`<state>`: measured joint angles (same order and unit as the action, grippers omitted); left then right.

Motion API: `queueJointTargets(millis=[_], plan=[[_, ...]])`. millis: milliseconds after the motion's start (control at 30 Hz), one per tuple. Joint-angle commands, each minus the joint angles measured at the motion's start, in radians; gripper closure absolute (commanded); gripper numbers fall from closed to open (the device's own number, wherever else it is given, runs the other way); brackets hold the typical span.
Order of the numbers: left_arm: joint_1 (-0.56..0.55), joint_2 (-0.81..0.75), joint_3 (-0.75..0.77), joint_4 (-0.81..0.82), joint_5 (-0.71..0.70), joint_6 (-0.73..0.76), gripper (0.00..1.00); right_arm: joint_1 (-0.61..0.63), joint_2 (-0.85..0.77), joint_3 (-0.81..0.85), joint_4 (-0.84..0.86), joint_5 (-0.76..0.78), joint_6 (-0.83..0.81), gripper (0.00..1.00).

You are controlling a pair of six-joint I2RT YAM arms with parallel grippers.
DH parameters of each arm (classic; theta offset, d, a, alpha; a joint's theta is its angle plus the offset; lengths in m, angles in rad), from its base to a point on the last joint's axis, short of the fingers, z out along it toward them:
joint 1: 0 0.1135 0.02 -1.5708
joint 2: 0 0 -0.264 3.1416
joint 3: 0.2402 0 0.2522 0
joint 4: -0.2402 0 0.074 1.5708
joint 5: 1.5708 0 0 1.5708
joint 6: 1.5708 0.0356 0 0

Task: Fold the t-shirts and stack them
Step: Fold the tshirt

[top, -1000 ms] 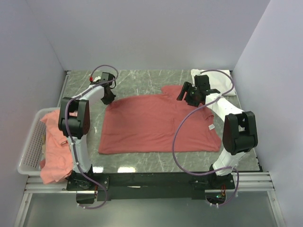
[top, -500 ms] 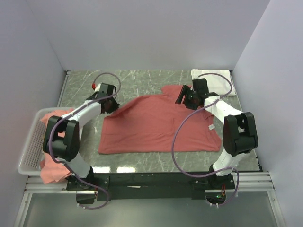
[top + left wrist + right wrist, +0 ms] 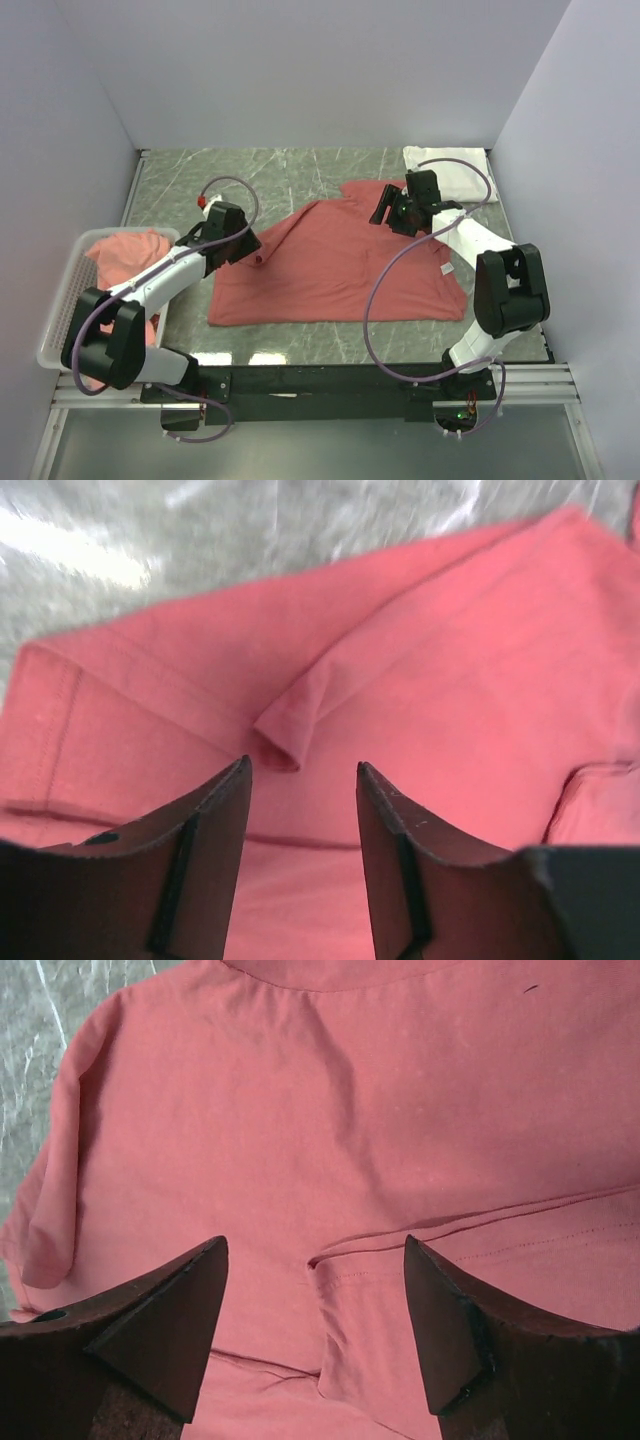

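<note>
T-shirt (image 3: 340, 270) in red lies spread on the grey stone desk (image 3: 290, 175). The left tool (image 3: 252, 250) is just over its far left corner, fingers wide, holding nothing. The right tool (image 3: 392, 212) is over its far right part, also wide. White walls (image 3: 300, 70) stand around.
</note>
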<state>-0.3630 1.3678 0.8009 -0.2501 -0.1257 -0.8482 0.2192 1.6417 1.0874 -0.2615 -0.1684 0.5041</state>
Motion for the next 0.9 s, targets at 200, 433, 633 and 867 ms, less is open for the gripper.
queueJointTargets(millis=[200,433,633,867], plan=[[0.021,0.181,0.162,-0.057,-0.013,-0.025,0.54,0.017,-0.074,0.005,0.016,0.018,-0.001,0.23],[0.019,0.295,0.228,-0.046,0.044,-0.040,0.57,0.019,-0.088,0.000,0.011,0.017,-0.003,0.23],[-0.013,0.318,0.241,-0.020,0.103,-0.008,0.75,0.019,-0.098,-0.007,0.010,0.018,-0.004,0.23],[-0.045,0.283,0.185,0.029,0.153,0.012,0.87,0.022,-0.105,-0.011,0.013,0.015,-0.006,0.23]])
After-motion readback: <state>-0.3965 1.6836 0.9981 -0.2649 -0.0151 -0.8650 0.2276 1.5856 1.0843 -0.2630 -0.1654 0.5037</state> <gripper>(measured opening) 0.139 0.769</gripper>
